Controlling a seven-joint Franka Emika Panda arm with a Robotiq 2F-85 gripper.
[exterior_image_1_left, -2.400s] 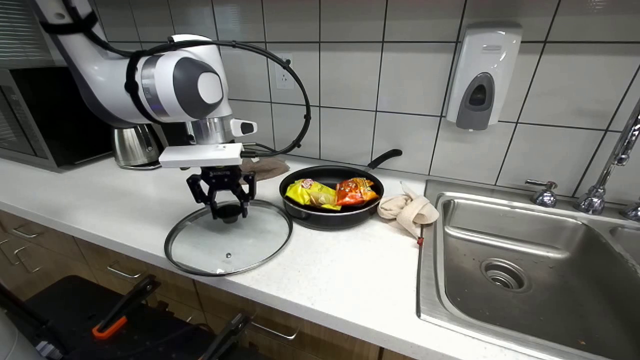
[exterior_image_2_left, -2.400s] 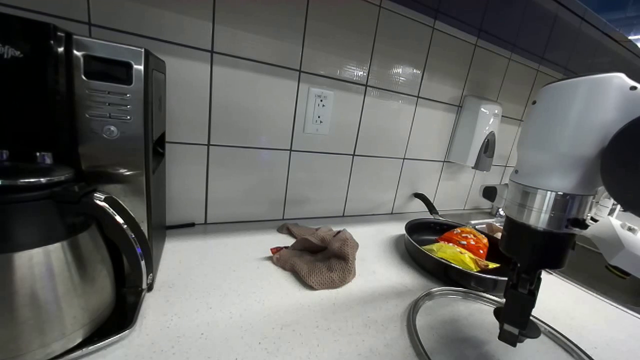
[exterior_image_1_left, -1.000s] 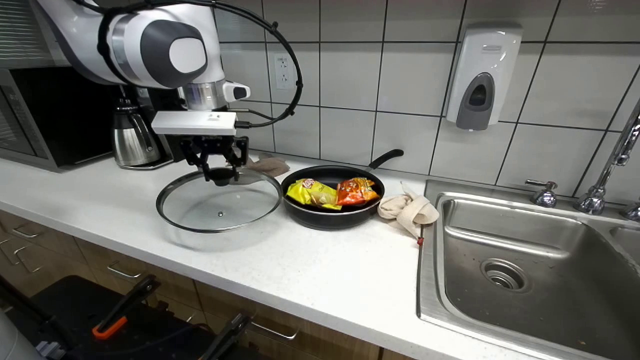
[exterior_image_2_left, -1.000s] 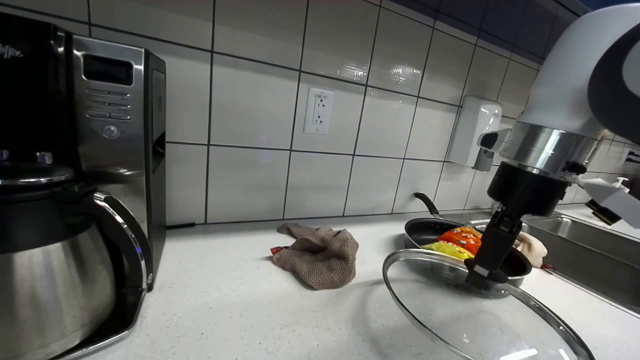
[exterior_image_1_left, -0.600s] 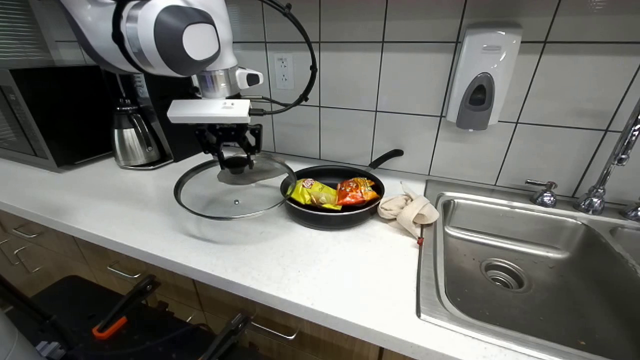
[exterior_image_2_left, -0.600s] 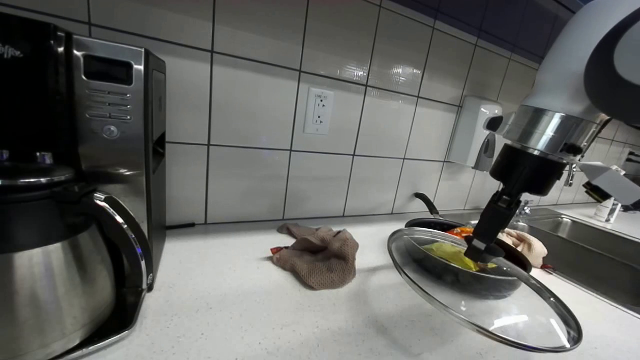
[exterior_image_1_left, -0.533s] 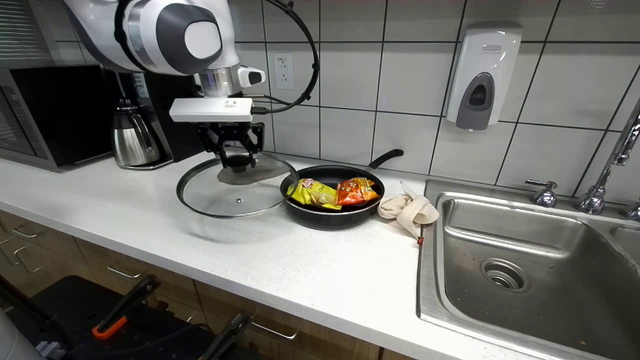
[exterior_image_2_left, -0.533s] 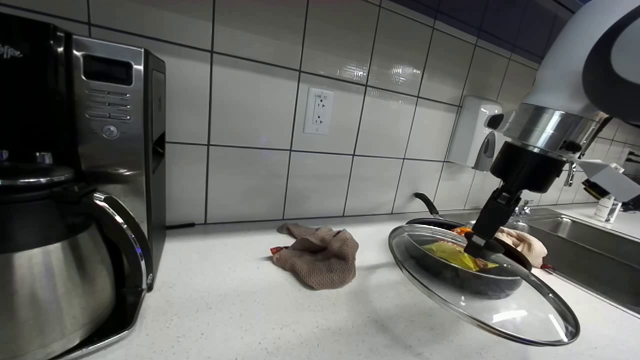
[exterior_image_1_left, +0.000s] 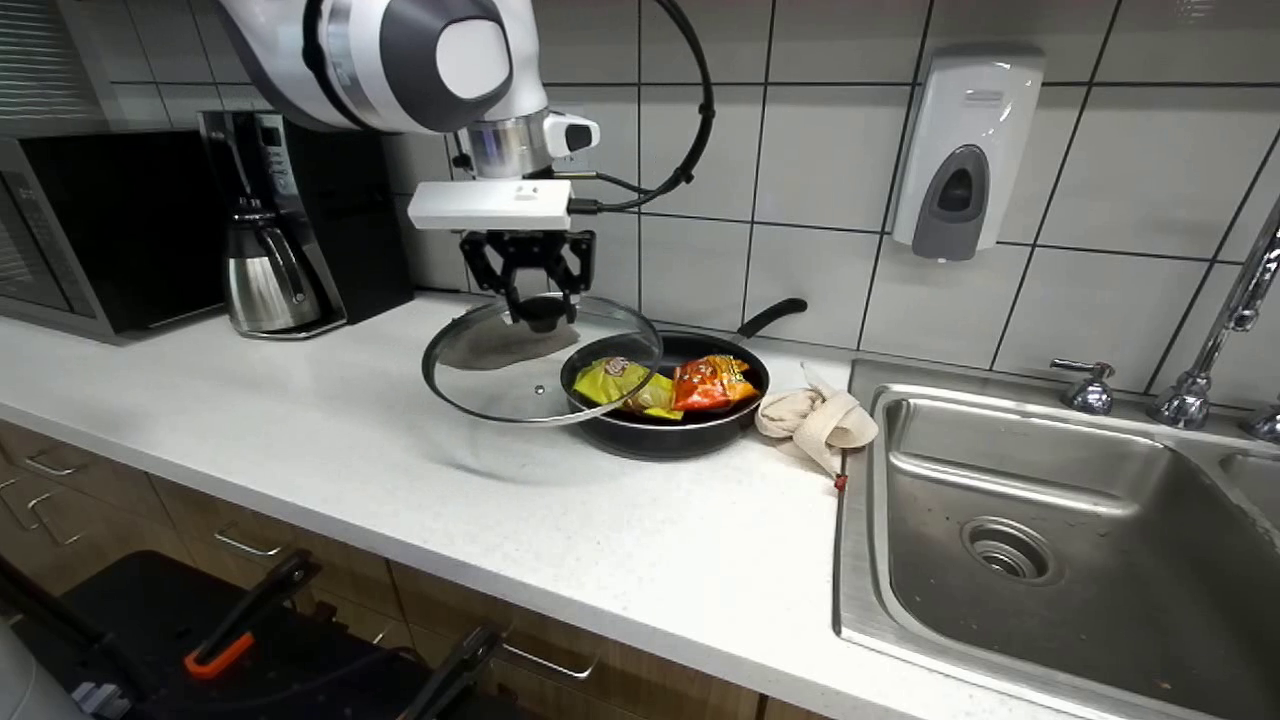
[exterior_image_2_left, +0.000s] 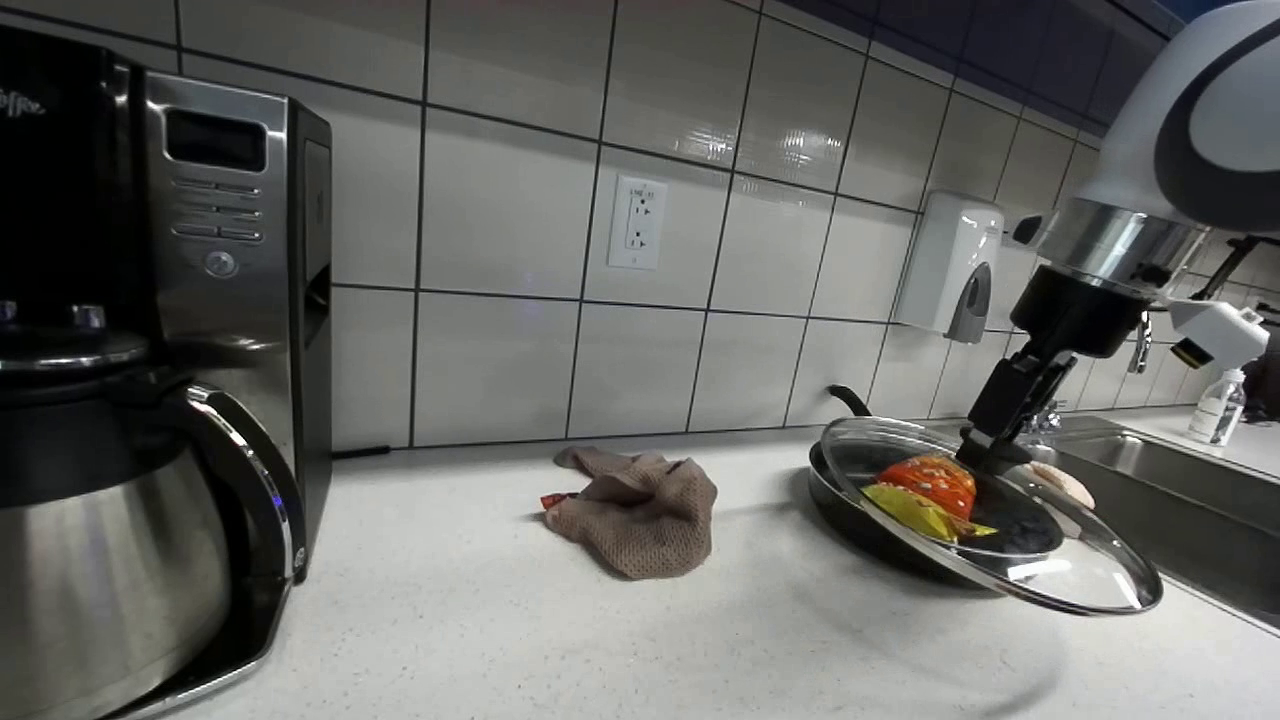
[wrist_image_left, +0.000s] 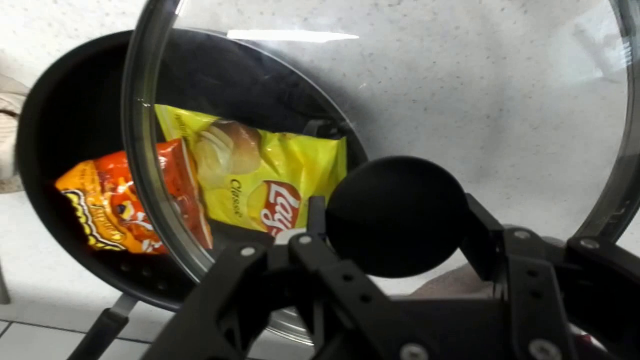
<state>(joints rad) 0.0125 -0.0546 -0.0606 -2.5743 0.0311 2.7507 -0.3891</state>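
My gripper (exterior_image_1_left: 541, 310) is shut on the round black knob (wrist_image_left: 395, 220) of a glass lid (exterior_image_1_left: 500, 385), one finger against each side. The lid hangs tilted in the air above the counter, seen in both exterior views. Its edge overlaps part of a black frying pan (exterior_image_1_left: 660, 442) standing on the counter. Inside the pan lie a yellow chip bag (wrist_image_left: 300, 155) and an orange snack bag (wrist_image_left: 125, 200). Through the glass, the yellow bag shows in the wrist view, as does part of the orange one. The pan's handle (exterior_image_1_left: 772, 317) points back toward the wall.
A beige cloth (exterior_image_1_left: 820, 425) lies between the pan and the metal sink (exterior_image_1_left: 1000, 620). Behind the lid a brown cloth (exterior_image_2_left: 640, 515) rests on the counter. A coffee maker (exterior_image_2_left: 225, 330) and a microwave (exterior_image_1_left: 110, 230) stand further along. The tiled wall (exterior_image_1_left: 700, 160) bounds the back.
The lid rested on the counter with the gripper at its knob. Since then it has been lifted and carried sideways, so its edge now overlaps the pan. Pan and bags have stayed put.
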